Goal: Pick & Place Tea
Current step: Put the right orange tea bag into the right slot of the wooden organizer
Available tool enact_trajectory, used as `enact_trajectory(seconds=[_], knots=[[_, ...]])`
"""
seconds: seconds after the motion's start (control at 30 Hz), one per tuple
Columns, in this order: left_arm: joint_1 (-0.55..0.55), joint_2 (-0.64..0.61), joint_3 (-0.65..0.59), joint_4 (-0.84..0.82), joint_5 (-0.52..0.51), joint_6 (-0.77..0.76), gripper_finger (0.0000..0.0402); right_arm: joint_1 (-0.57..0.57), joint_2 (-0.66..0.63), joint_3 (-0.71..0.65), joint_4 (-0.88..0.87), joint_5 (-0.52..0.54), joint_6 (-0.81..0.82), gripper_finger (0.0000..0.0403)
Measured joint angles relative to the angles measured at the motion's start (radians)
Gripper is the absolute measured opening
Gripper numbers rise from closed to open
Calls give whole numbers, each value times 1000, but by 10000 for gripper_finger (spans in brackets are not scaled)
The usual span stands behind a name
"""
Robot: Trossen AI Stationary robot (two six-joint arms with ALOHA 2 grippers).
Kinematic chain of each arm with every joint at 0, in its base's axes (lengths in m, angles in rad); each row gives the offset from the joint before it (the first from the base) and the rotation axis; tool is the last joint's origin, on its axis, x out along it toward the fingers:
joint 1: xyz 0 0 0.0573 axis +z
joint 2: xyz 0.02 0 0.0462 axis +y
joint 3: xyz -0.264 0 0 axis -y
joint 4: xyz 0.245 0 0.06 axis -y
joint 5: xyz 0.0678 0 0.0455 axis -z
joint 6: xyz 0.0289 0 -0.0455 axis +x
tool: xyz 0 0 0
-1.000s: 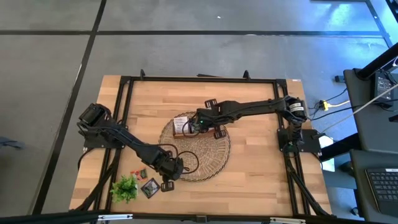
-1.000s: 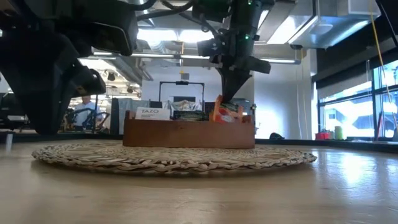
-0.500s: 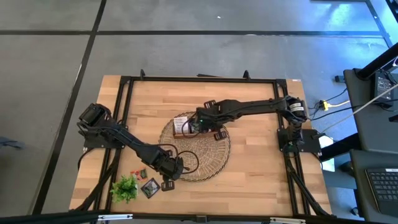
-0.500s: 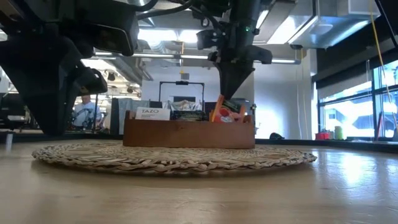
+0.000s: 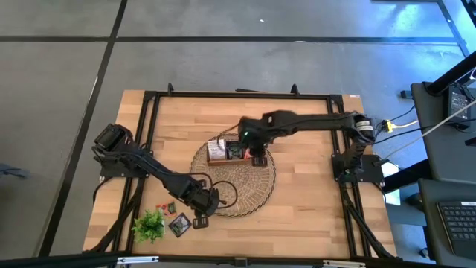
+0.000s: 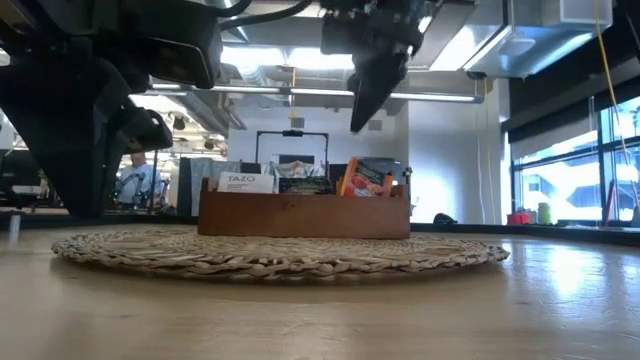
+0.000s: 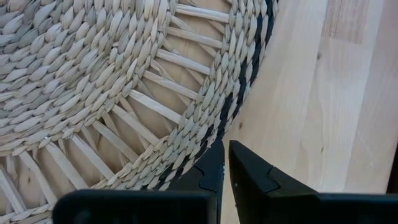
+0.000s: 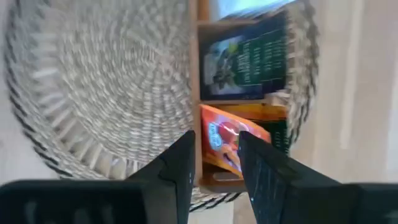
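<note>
My right gripper (image 6: 366, 112) hangs above the wooden tray (image 6: 300, 213), fingers parted a moderate gap, nothing held. In the high view it sits around the mat's 1 o'clock sector, over the tray's right-hand end.

Right wrist view: my two dark fingers (image 8: 180, 165) frame the orange tea sachet (image 8: 231, 142) below, apart from it, no contact. That sachet stands on edge in the tray's end compartment, leaning tilted. In the low view the same orange tea sachet (image 6: 364, 178) pokes above the tray wall, top edge slanting toward 1 o'clock. Next compartment holds a dark green sachet (image 8: 249, 63), upright, printed face showing. A white TAZO-labelled sachet (image 6: 244, 182) stands in the far-left compartment in the low view.

The tray rests on the round wicker mat (image 5: 245, 190), at its 12 o'clock edge.

My left gripper (image 7: 224, 167) has its fingers pressed together, holding nothing, tips right at the mat's dark-banded rim (image 7: 249, 68), at roughly the mat's 8 o'clock in the high view.

Loose on the table (image 5: 312, 193) near 7 o'clock of the mat: a dark sachet (image 5: 178, 224) lying flat, a small red-orange sachet (image 5: 163, 208), beside a green plant sprig (image 5: 149, 223).
</note>
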Motion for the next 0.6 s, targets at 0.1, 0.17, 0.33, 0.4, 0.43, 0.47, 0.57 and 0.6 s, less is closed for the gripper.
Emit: enact_trajectory(seconds=[0.1, 0.17, 0.33, 0.4, 0.43, 0.47, 0.57, 0.6], knots=[[-13, 0, 0, 0, -19, 0, 23, -37, -55, -36, 42, -20, 19, 118], [-18, 0, 0, 0, -26, 3, 25, -59, -89, -84, 86, -21, 41, 113], [-21, 0, 0, 2, -29, 11, 29, -103, -163, -231, 196, -125, 70, 106], [-21, 0, 0, 3, -35, 25, 28, -112, -189, -301, 243, -130, 77, 105], [-21, 0, 0, 4, -38, 30, 28, -116, -200, -333, 268, -130, 78, 105], [-21, 0, 0, 5, -41, 32, 27, -119, -213, -365, 299, -133, 73, 105], [-20, 0, 0, 9, -43, 34, 29, -121, -233, -433, 385, -153, 14, 104], [-20, 0, 0, 11, -43, 34, 30, -121, -236, -449, 396, -153, -2, 104]])
